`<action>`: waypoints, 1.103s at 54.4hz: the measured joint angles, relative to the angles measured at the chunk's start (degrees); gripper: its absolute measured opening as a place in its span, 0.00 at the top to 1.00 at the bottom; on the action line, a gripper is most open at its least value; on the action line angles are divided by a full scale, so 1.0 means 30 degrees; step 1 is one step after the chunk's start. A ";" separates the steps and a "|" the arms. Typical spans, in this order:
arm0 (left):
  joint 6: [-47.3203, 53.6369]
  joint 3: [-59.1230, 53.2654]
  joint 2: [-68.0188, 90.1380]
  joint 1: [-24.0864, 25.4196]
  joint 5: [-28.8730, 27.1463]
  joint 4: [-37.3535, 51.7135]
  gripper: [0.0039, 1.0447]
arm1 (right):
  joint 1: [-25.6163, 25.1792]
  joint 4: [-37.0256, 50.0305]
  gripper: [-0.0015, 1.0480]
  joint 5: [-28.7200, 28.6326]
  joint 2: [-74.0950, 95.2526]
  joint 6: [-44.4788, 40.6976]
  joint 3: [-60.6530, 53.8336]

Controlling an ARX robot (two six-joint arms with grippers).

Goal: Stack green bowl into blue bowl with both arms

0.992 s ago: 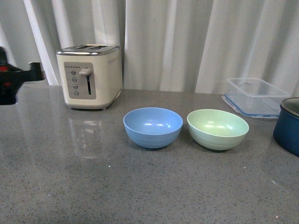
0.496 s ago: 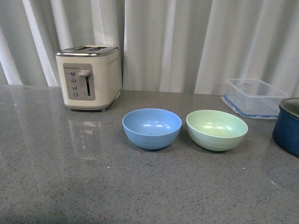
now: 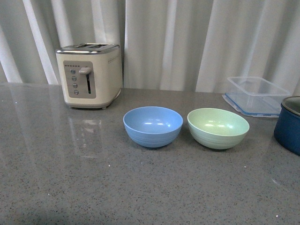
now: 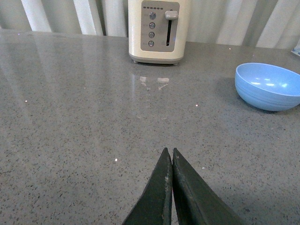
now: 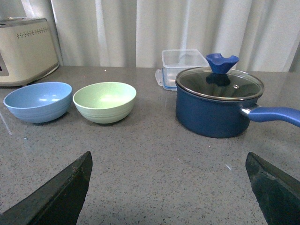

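While one green bowl (image 3: 218, 128) sits, one blue bowl (image 3: 153, 126) stands beside.

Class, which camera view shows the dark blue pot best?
The right wrist view: the pot shows its body, glass lid, knob and handle. The front view cuts the pot off at the edge; the left wrist view misses it.

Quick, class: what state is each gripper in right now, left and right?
Left gripper: closed, fingers pressed together, holding nothing.
Right gripper: open wide, holding nothing.
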 joint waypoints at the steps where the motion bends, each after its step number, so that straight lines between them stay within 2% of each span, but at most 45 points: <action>1: 0.0000 0.0000 -0.0182 0.0000 0.0007 -0.0153 0.97 | 0.0000 0.0000 0.10 0.0007 0.0000 0.0000 0.0000; 27: 0.0000 -0.0015 -0.5566 0.0000 0.0051 -0.5173 0.97 | 0.0000 0.0000 0.10 0.0007 0.0000 0.0000 0.0000; 57: 0.0000 -0.0007 -0.8459 -0.0007 0.0051 -0.7992 0.97 | 0.0000 -0.0007 0.10 0.0000 0.0000 0.0000 0.0000; 60: 0.0000 -0.0007 -0.9777 0.0000 0.0051 -0.9726 0.97 | 0.0000 -0.0007 0.10 0.0000 0.0000 0.0000 0.0000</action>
